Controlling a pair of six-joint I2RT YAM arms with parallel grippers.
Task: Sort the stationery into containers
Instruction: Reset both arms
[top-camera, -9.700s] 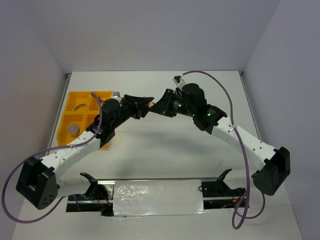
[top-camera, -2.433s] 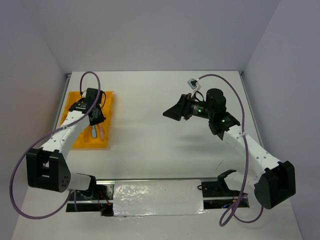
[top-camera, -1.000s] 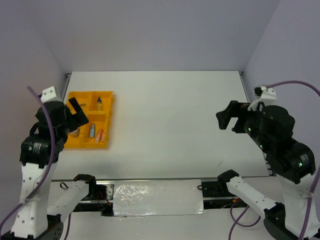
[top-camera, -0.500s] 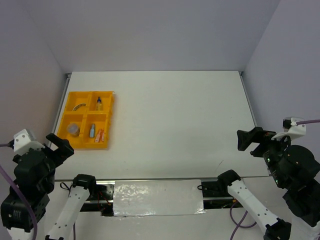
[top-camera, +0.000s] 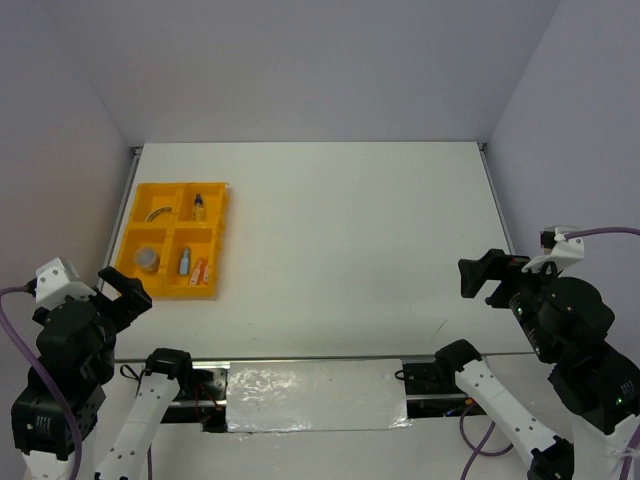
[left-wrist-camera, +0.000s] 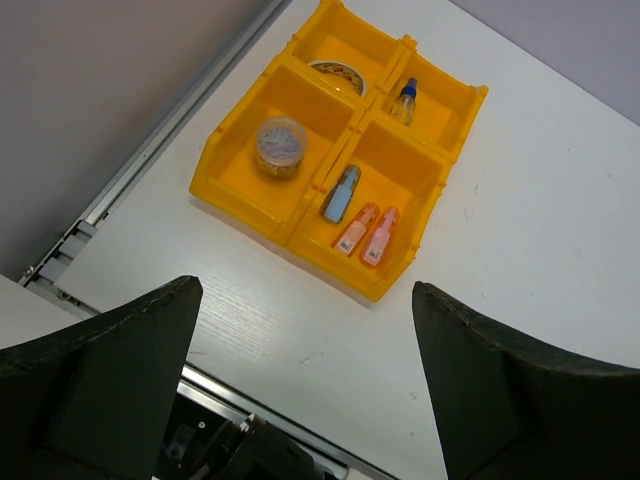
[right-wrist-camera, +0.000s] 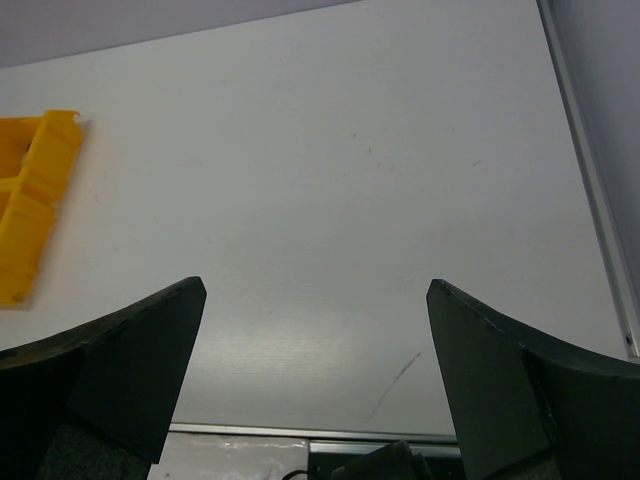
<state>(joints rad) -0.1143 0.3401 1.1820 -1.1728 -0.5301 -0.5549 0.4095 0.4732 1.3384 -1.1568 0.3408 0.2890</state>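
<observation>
While the left tool (left-wrist-camera: 310, 400) and right tool (right-wrist-camera: 315, 385) hang spread and empty over the counter (top-camera: 350, 220), the yellow tray (left-wrist-camera: 240, 200) holds tape ring (left-wrist-camera: 335, 72), bottle (left-wrist-camera: 405, 100), jar (left-wrist-camera: 280, 145) and three clips (left-wrist-camera: 355, 228).

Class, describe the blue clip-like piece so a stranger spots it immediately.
Find the yellow tray near the left edge of the table. Its near-right compartment holds three pieces. The blue piece lies leftmost, beside the orange piece and pink piece.

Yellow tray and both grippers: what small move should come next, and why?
Probably none, just park: tape ring, bottle, jar, blue clip, orange clip and pink clip all lie inside the tray, and left gripper and right gripper are open, empty.
</observation>
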